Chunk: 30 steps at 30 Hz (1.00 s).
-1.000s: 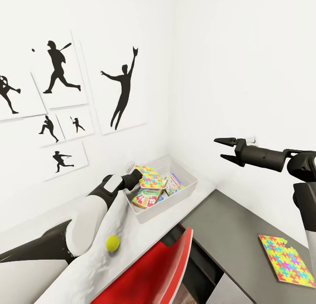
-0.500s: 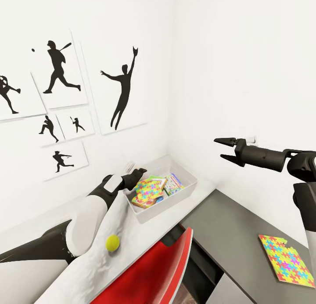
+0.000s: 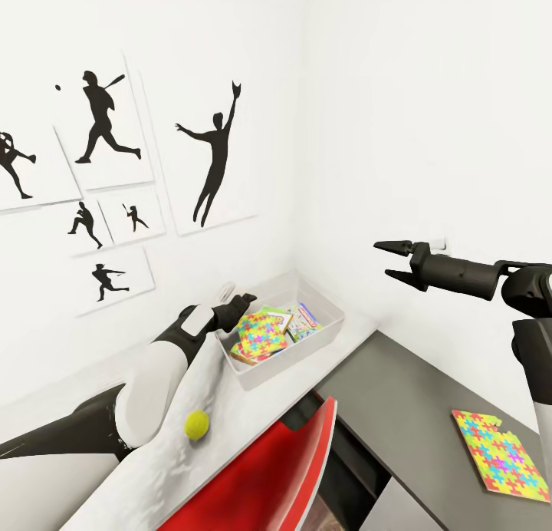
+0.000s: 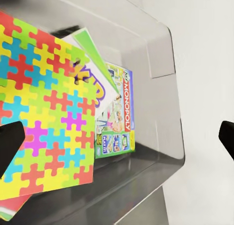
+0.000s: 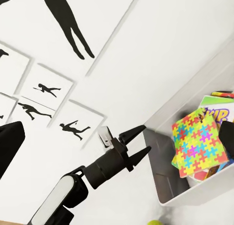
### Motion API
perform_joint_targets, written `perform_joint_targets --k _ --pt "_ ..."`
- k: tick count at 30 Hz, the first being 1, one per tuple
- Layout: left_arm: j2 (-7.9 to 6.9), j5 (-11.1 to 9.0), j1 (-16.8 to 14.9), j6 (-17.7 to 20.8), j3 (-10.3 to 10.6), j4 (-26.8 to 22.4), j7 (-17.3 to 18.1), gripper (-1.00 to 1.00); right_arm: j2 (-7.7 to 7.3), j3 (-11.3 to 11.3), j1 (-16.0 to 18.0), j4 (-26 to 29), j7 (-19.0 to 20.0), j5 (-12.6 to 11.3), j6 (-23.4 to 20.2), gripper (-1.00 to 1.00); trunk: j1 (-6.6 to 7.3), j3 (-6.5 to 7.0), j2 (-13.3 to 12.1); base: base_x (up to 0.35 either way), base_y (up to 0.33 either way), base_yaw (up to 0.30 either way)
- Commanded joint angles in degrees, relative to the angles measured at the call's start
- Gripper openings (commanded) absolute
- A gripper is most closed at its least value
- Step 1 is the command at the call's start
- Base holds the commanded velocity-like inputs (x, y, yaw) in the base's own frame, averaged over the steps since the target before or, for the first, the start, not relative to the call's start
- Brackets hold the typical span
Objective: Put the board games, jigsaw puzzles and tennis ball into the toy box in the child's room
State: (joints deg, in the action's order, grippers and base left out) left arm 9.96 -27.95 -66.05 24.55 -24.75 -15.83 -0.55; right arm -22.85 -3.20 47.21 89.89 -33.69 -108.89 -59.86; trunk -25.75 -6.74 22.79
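1. We see the left claw (image 3: 247, 298) at the near end of the toy box (image 3: 331, 321), its two black fingers spread apart with nothing between them; the right wrist view shows it (image 5: 139, 143) just outside the bin's wall.
2. The right claw (image 3: 389, 259) hangs in the air in front of the white wall, well apart from the bin, fingers parted and empty.
3. The toy box is a shallow grey bin with outward-sloping sides and a thick rim, standing on the white surface (image 3: 268, 397) in the corner of the room.
4. Inside it, a jigsaw puzzle (image 3: 259, 330) lies on top: a thin board of interlocking yellow, pink, green and blue pieces with an orange edge.
5. In the left wrist view, that puzzle (image 4: 44, 108) overlaps a pile of printed board games, among them a Monopoly box (image 4: 117, 125) lying against the bin's floor.
6. The tennis ball (image 3: 197, 424), small and yellow-green, rests on the white surface near the left arm, apart from the bin.
7. A second jigsaw puzzle (image 3: 498, 462) lies flat on the lower dark grey side cabinet (image 3: 406, 416), well apart from the bin.
8. A red chair back (image 3: 284, 477) stands below the white surface's edge.
9. Black athlete-silhouette pictures (image 3: 211, 155) hang on the wall.
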Motion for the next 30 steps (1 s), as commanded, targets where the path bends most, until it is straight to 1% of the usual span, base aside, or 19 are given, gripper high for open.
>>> perform_joint_targets --k 1,3,8,10,19,25,30 --pt "0.04 -0.14 -0.04 0.33 -0.3 -0.12 -0.01 1.0 0.0 -0.03 0.07 0.03 -0.59 -0.54 -0.14 1.0 -0.04 -0.13 0.13 0.0 0.0 0.0" --pt "0.04 -0.14 -0.04 0.33 -0.3 -0.15 0.5 1.0 0.0 -0.04 0.07 0.03 -0.57 -0.54 -0.14 1.0 -0.04 -0.13 0.13 0.0 0.0 0.0" --pt "0.04 -0.02 -0.04 0.6 -0.12 -0.29 4.91 1.0 0.0 -0.06 0.07 0.03 -0.51 -0.54 -0.14 1.0 -0.04 -0.1 0.13 0.0 0.0 -0.008" --pt "0.04 0.04 -0.04 0.65 -0.07 -0.39 5.89 1.0 0.0 -0.1 0.07 0.03 -0.51 -0.54 -0.14 1.0 -0.04 0.01 0.13 -0.004 0.0 -0.086" --pt "0.04 0.03 -0.04 0.84 0.03 -0.7 6.58 1.0 0.07 -0.08 0.03 0.03 -0.5 -0.54 -0.14 1.0 -0.04 0.73 0.13 -0.134 0.077 -0.14" --pt "0.04 0.0 -0.04 0.85 0.05 -0.77 6.63 1.0 0.08 -0.05 0.03 0.03 -0.53 -0.54 -0.14 1.0 -0.04 1.24 0.13 -0.033 0.027 -0.161" --pt "0.04 0.0 -0.04 0.91 0.08 -0.78 6.61 1.0 0.08 -0.06 0.06 0.03 -0.57 -0.54 -0.14 1.0 -0.04 1.66 0.13 -0.005 0.142 -0.166"
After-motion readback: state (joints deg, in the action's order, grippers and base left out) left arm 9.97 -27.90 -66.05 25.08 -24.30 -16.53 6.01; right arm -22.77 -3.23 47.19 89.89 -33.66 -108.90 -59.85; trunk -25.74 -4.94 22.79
